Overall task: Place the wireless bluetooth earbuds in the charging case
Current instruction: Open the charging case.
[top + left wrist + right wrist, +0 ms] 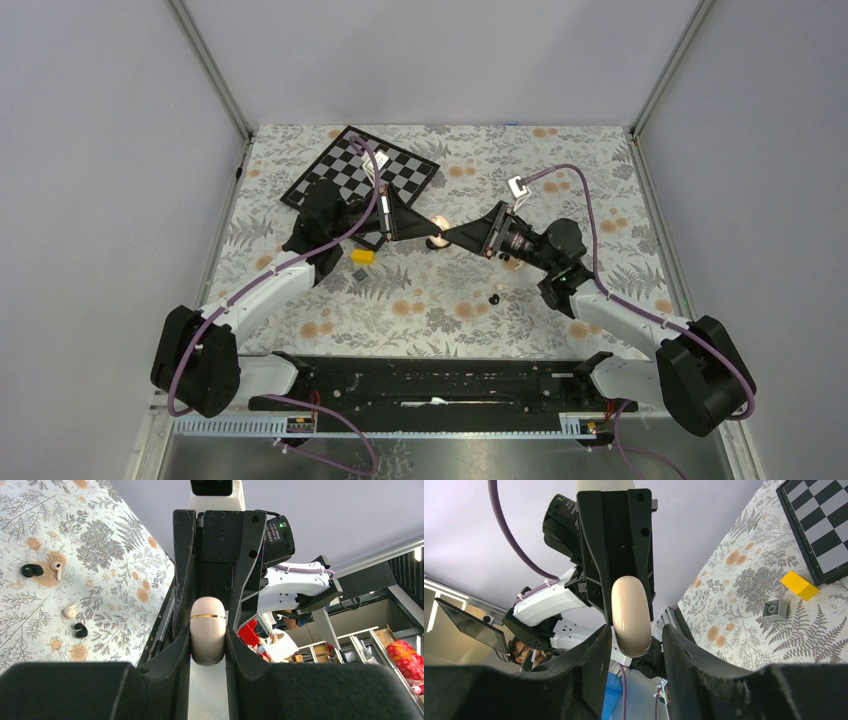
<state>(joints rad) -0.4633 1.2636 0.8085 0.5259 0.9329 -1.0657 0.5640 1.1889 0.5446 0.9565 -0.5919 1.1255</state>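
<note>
Beige charging case, lid closed, clamped in left gripper; right gripper fingers narrow-set astride it, contact unclear; earbuds loose on tablecloth.

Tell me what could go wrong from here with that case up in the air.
The left hand pinches the closed charging case, while the right hand brackets it with a gap on one side; letting go early could drop it. The lid seam is shut, so prying may twist the case loose. The earbuds on the table are tiny beside the hands and could be flicked away.
</note>
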